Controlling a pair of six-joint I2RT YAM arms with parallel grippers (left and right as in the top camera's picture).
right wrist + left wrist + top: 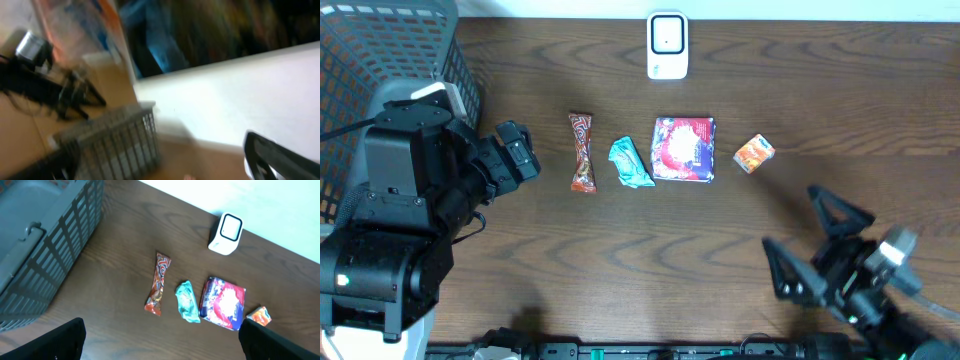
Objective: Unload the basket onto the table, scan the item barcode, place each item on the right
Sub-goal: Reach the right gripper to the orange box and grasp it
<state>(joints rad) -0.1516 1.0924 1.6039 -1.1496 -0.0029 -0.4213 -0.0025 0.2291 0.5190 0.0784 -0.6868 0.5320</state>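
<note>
Well, can see four small things in a row in the middle of the table (620,260): a long candy bar (581,152), a crumpled teal packet (630,162), a flat pink pack (683,149) and a tiny orange box (754,153), with the box nearest the right edge. Cannot tell which of them to scan first. No barcode to see on any of them, so maybe face down. Behind the row, at the far edge of the table, a white scanner (667,45), well apart from the row. Over at the far left corner, a grey basket (380,50).

Up above the table, near the candy bar on its left side, the left gripper (160,332), fingers (55,340) spread wide and holding nothing. Near the front right corner, the right gripper (790,215), spread wide too and empty, well apart from the orange box.

Could go wrong like this: coming down between the candy bar and the teal packet might push one of them away, with so little room there. Might pinch only a thin bit of wrapper and drop the thing on the way to the scanner. Might show the wrong side and get no read.

Hard to make out much from the right wrist view: all blurry, just a smear of the basket and a pale wall. Left fingers mostly cut off at the bottom corners of the left wrist view
</note>
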